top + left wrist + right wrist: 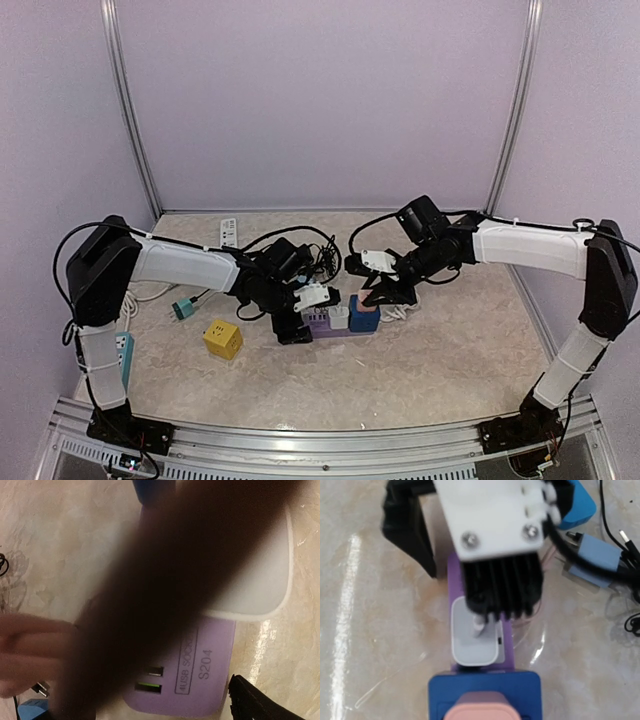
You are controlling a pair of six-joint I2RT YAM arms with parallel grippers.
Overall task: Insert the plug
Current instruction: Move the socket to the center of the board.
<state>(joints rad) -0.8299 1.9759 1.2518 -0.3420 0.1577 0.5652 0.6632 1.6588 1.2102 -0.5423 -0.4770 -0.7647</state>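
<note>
A purple power strip (322, 324) lies in the middle of the table. A white adapter (339, 313) and a blue adapter (364, 322) topped by a pink plug (364, 307) sit on it. My left gripper (295, 328) is open at the strip's left end. In the left wrist view a blurred dark cable (165, 580) crosses the strip (210, 680), and one finger (252, 705) is at its edge. My right gripper (387, 296) grips the pink plug (480, 707). Its fingers do not show in the right wrist view.
A yellow cube socket (222, 339) and a teal plug (183, 308) lie to the left. A tangle of black cables (305, 250) and a white remote (228, 232) are behind the strip. Blue USB connectors (597, 555) lie beside the strip.
</note>
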